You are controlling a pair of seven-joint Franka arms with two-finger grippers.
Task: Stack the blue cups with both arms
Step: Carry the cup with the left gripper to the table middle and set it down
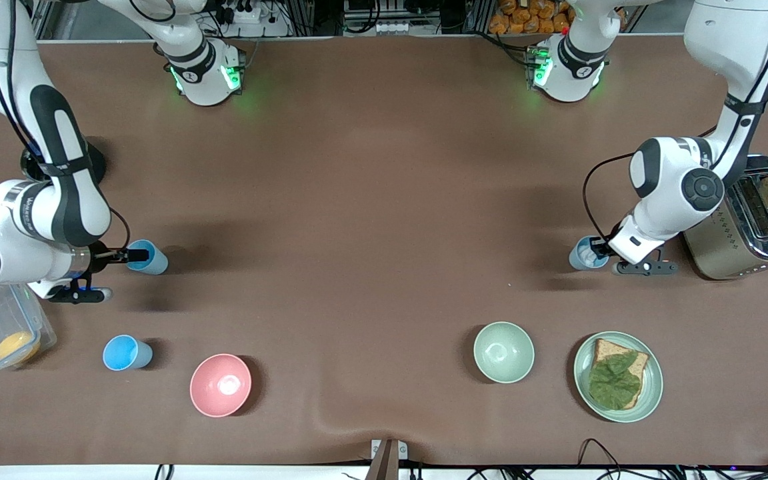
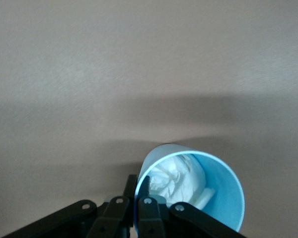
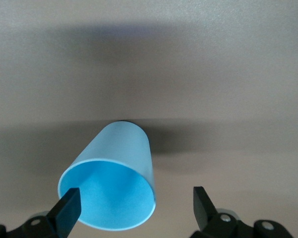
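Left gripper (image 1: pixel 596 252), in the front view, is at the rim of the grey-blue cup (image 1: pixel 586 254) on the table (image 1: pixel 371 200) toward the left arm's end, with the toaster (image 1: pixel 744 233) just beside that arm. The right gripper (image 1: pixel 132 255) meets a sky-blue cup (image 1: pixel 149 259) toward the right arm's end, a second sky-blue cup (image 1: pixel 127 353) stands nearer the camera, and broad bare tabletop lies between the arms. From the left wrist, its fingers (image 2: pixel 145 191) are pinched on the cup's rim wall with white crumpled material (image 2: pixel 176 178) inside; from the right wrist, that gripper's fingers (image 3: pixel 69 208) stand wide apart, one at the cup's rim and the other clear of it.
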